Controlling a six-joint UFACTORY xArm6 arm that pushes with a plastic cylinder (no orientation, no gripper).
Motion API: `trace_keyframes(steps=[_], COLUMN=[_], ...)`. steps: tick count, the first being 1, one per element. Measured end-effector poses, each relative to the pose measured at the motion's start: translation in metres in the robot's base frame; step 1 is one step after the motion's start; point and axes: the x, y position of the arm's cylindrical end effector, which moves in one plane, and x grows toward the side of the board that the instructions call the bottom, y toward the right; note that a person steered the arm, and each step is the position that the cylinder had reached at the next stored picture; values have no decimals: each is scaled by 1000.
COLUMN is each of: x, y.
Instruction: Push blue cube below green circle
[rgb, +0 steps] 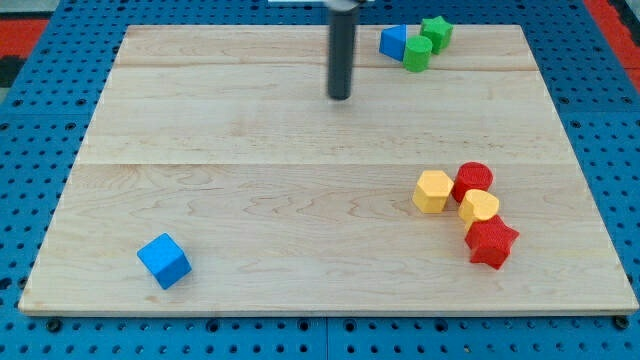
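In the camera view, a pale wooden tabletop (250, 200) is seen lying on a blue perforated base (40, 60). The dark rod comes down from the view's top, and my tip (340, 97) is set on the wood in the upper middle, well apart from every block; this tool has no jaws, so nothing is held by it. The blue cube (164, 261) is found near the view's bottom left corner, far from the tip. The green circle (417, 53) is placed at the view's top right, touching a blue block (393, 41) on its left and a green star (436, 32) above right. At the right, a yellow hexagon (433, 191), red circle (473, 180), yellow heart (478, 207) and red star (491, 242) are clustered together.
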Motion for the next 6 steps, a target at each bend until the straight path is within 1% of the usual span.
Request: trace_keyframes(steps=[1,2,3,4,5,6], x=[74,164,237,263,232,154], y=[-40,-82,-91,-126,-165,-149])
